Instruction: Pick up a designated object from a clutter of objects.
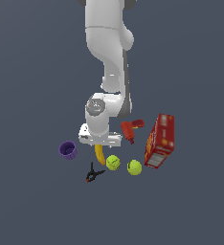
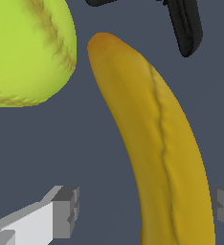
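dark grey floor carries the banana, lying between the spread fingers of the released gripper

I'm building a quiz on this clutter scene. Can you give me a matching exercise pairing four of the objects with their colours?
Objects:
1. banana
2. cup
3. clamp
4. tall box

Colours:
A. black
B. red
C. yellow
D. purple

Pairs: 1-C, 2-D, 3-A, 4-B

Flat, even, shadowless light; both renders slightly soft, small exterior details perhaps blurred.
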Robot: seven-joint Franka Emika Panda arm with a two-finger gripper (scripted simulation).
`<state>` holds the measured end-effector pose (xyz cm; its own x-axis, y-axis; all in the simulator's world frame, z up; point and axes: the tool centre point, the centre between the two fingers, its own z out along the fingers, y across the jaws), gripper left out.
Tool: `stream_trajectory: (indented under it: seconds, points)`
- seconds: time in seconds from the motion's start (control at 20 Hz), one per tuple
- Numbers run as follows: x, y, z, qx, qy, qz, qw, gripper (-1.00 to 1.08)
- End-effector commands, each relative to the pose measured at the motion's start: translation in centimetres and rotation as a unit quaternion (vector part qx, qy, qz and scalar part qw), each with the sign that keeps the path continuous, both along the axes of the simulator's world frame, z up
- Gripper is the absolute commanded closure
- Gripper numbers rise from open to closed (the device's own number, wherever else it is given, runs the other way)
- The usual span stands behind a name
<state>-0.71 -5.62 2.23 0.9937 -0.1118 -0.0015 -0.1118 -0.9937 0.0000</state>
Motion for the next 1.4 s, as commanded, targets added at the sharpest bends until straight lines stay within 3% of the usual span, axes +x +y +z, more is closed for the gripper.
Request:
stream_trajectory:
  seconds: [0.0, 0.05, 0.1, 0.8, 1.35]
  points:
    - [0.1, 0.0, -0.4, 0.0, -0.001, 0.0, 1.0, -0.92]
    - [0.1, 0.0, -0.4, 0.0, -0.001, 0.0, 1.0, -0.92]
    - [0.1, 0.0, -0.4, 0.0, -0.001, 0.0, 1.0, 1.08]
    - [0.1, -0.5, 0.2, -0.001, -0.001, -0.002, 1.0, 1.08]
    - [1.4, -2.6, 5.9, -0.001, -0.001, -0.002, 1.0, 1.08]
